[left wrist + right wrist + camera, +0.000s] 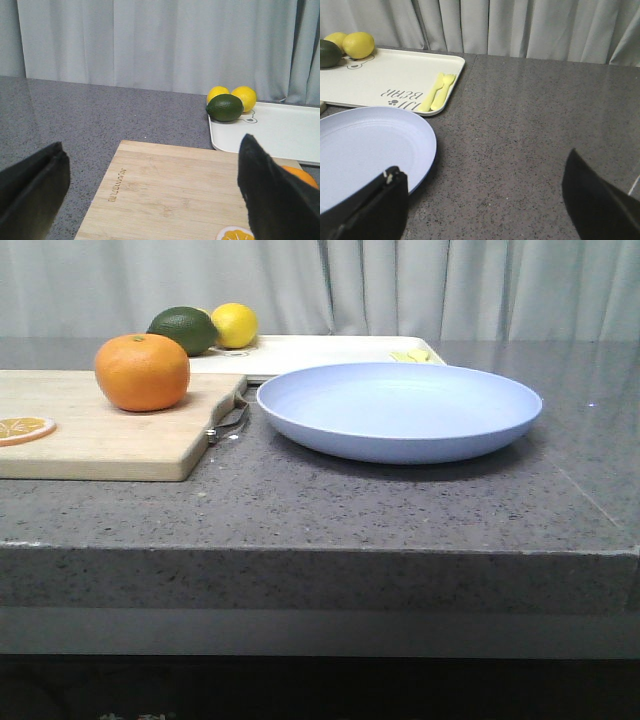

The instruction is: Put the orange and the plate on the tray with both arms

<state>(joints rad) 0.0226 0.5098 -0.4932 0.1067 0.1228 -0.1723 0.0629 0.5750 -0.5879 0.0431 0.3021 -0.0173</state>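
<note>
The orange (142, 371) sits on the wooden cutting board (100, 435) at the left; in the left wrist view only a sliver of the orange (300, 175) shows behind a finger. The lavender-blue plate (400, 408) lies on the counter mid-right and also shows in the right wrist view (365, 150). The cream tray (320, 350) lies behind both and shows in the wrist views (280, 130) (385, 82). My left gripper (152, 192) is open and empty above the board. My right gripper (487, 195) is open and empty above the counter, beside the plate's rim. Neither arm shows in the front view.
A green avocado (184, 330) and a lemon (234, 325) rest on the tray's far left; a second lemon (218, 93) shows behind. A yellow fork and spoon (436, 91) lie on the tray. An orange slice (22, 428) lies on the board. The counter edge (320, 550) runs along the front.
</note>
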